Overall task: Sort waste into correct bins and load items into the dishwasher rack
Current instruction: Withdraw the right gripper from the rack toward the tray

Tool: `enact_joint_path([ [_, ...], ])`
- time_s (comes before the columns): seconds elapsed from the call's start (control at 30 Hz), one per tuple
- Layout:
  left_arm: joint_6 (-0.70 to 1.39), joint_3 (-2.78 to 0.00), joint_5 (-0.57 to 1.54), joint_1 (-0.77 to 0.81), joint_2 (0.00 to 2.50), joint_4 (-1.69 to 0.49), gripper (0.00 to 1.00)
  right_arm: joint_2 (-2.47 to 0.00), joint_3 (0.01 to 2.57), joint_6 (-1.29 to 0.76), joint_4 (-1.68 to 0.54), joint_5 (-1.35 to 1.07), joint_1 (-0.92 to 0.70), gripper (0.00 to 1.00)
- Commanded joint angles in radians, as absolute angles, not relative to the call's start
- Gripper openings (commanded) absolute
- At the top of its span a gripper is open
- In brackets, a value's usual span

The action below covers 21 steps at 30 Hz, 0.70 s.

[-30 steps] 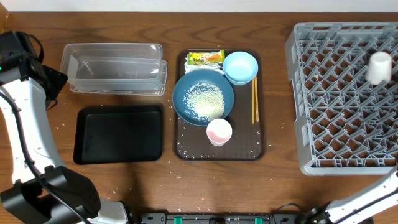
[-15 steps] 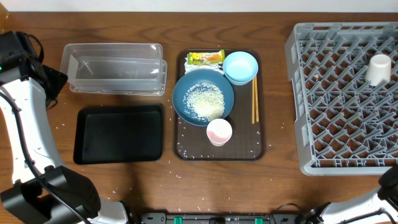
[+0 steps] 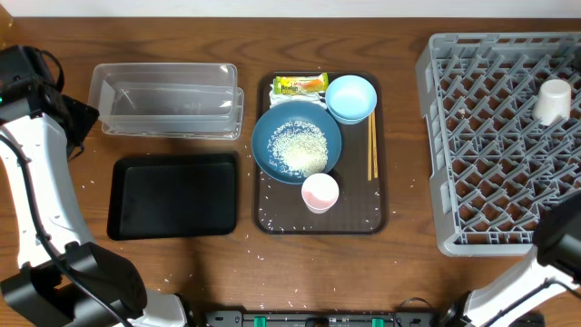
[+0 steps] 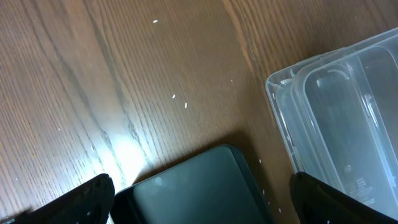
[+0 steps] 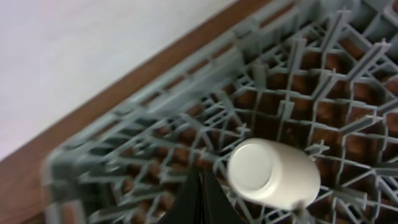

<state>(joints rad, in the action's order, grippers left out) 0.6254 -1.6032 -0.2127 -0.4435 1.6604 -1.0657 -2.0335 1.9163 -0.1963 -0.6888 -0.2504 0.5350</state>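
Rack (image 3: pixel 490 145) stands right of the brown tray (image 3: pixel 359 204), holding a white cup (image 3: pixel 553 100); rice bowl (image 3: pixel 263 136), pale bowl (image 3: pixel 350 97), pink cup (image 3: pixel 320 192), chopsticks (image 3: pixel 371 145), wrapper (image 3: pixel 300 84) sit on that tray; tub (image 3: pixel 168 68) and black bin (image 3: pixel 172 195) lie left of it; left gripper (image 4: pixel 202 186) spread wide; right gripper (image 5: pixel 200 186) pressed together, empty.

Table (image 4: pixel 93 74): wood, visible grain, satin sheen. Clear tub (image 3: pixel 168 100): transparent plastic, glossy. Black tray (image 3: pixel 172 195): smooth, faint sheen. Dishwasher rack (image 3: pixel 499 40): grey plastic, matt. White cup (image 5: pixel 273 173): smooth, matt. Dark-blue bowl (image 3: pixel 261 136): smooth
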Motion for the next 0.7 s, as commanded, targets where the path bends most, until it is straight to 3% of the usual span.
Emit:
enact_joint_path([
  [0.0, 0.630, -1.608, -0.221, -0.447, 1.664, -1.065, 0.93, -2.103, 1.916, -0.217, -0.670, -0.120, 0.517, 0.04],
  [0.67, 0.630, -1.608, -0.221, -0.447, 1.664, -1.065, 0.93, -2.171, 1.916, -0.270, -0.803, 0.079, 0.531, 0.01],
])
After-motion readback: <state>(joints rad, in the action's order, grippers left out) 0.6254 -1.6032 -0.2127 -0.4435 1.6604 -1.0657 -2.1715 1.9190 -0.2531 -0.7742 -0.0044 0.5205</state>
